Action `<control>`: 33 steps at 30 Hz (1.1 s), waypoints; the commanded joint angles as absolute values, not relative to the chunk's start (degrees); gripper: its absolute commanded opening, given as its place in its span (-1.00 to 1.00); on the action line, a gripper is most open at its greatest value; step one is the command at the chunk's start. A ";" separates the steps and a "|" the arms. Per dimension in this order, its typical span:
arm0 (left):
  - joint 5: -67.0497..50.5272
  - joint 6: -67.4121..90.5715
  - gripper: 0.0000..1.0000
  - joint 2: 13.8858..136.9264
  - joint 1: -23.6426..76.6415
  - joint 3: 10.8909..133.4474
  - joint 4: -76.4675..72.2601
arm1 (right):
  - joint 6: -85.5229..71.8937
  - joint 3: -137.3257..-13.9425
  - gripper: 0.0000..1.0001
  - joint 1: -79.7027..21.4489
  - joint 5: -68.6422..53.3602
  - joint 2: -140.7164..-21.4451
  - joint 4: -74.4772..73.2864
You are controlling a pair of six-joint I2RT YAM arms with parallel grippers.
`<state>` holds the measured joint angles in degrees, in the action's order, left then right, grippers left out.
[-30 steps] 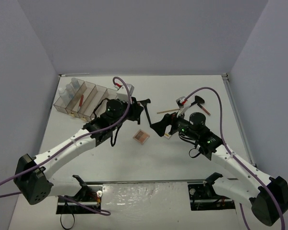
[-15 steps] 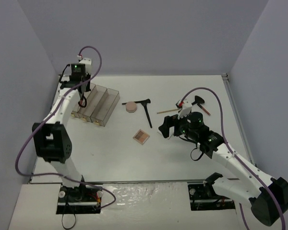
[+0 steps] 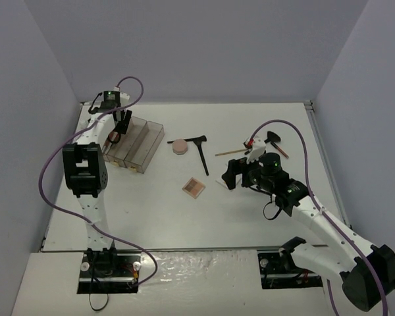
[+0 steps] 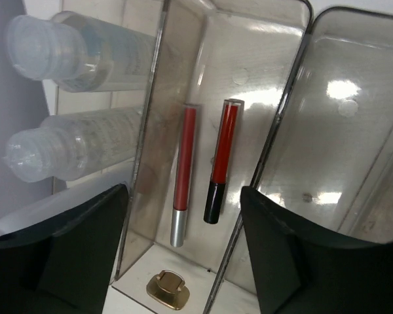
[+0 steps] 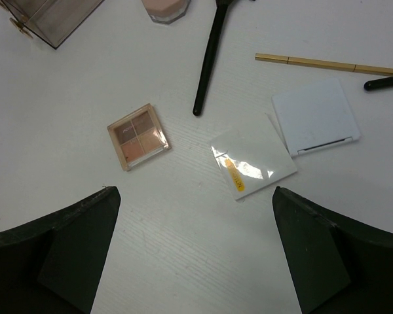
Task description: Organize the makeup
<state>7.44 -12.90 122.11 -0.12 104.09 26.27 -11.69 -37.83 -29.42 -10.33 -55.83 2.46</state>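
Hangs left jaws parted and empty over two red lip gloss tubes grouped in organizer tray (image 3: 151,135), far-left bench corner. Holds right jaws wide, empty, above loose palette (image 5: 137,136) and pads (image 5: 252,163) mid-bench, presumably to collect next.

Top view: high at rear, whole table (image 3: 250,217). Left wrist: close over organizer (image 4: 340,150). Right wrist: over palette (image 5: 137,137), shared with top.

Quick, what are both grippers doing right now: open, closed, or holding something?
Left gripper: jaws open, holding nothing, over the organizer tray.
Right gripper: jaws open wide, holding nothing, above the table.
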 commanded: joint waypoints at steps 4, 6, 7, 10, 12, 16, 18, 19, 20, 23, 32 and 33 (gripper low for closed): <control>4.12 -6.95 0.59 111.51 -0.96 104.42 24.19 | -11.81 -44.11 1.00 -25.43 -8.24 -58.35 2.42; 1.49 -3.17 0.62 105.87 0.12 102.82 23.44 | -11.98 -45.45 1.00 -22.29 -7.14 -59.57 1.71; 0.03 -0.83 0.64 103.23 1.04 101.80 22.86 | -12.13 -46.13 1.00 -20.68 -6.60 -60.11 1.33; -2.45 3.61 0.70 90.56 5.99 94.44 21.18 | -13.29 -47.62 1.00 -15.93 -3.88 -62.74 0.65; -2.05 5.60 0.76 82.64 9.40 88.63 18.20 | -13.65 -48.70 1.00 -13.53 -1.37 -65.55 0.76; -2.38 9.92 0.84 71.04 17.73 72.10 13.55 | -12.30 -51.76 1.00 -10.11 -0.15 -73.55 0.80; -3.42 12.24 0.88 65.43 19.74 66.04 13.31 | -10.86 -53.16 0.98 -7.93 2.52 -77.03 1.80; -4.26 13.19 0.89 62.08 20.33 63.09 12.98 | -9.70 -53.56 0.98 -6.48 2.71 -78.46 2.74; -5.09 14.13 0.90 58.76 20.91 60.15 12.67 | -8.53 -53.96 0.97 -5.02 2.88 -79.89 3.68; -6.58 14.72 0.94 52.12 21.18 53.55 13.03 | -5.11 -56.09 0.96 -0.50 -0.87 -85.94 5.10; -3.32 12.78 0.94 43.94 20.95 47.13 15.31 | 1.29 -67.85 0.67 8.04 -14.49 -101.96 4.92; -3.29 13.00 0.94 44.09 20.84 47.17 15.35 | 1.12 -68.89 0.61 8.82 -16.00 -103.37 4.92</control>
<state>-4.38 12.61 45.61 21.05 44.31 18.57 -2.85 -62.99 6.13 -7.66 -98.06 2.64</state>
